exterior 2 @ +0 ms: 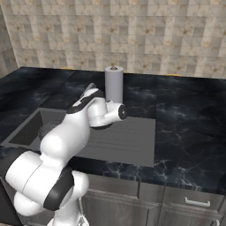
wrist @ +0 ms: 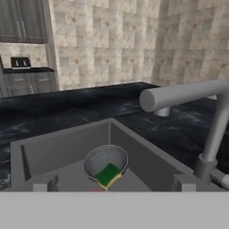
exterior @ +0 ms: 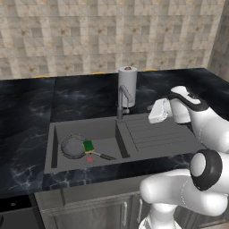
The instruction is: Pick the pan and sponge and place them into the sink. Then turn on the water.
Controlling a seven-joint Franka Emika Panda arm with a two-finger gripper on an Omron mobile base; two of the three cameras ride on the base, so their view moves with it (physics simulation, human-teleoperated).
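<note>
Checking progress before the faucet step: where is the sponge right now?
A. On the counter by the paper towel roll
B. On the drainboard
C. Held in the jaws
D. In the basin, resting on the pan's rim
D: the sponge lies green side up on the pan inside the sink.

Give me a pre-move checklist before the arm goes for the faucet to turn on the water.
1. Pan in the sink: ok, it lies on the basin floor.
2. Sponge in the sink: ok, green face up, resting on the pan's rim.
3. Gripper empty: ok, jaws wide apart with nothing between them.
4. Water off at the faucet: ok, no stream falls from the spout.
5. Gripper lined up with the faucet: cannot tell; the hand view shows the spout at upper right, with no contact visible.
6. Pale cylinder behind the faucet out of the way: cannot tell.
</note>
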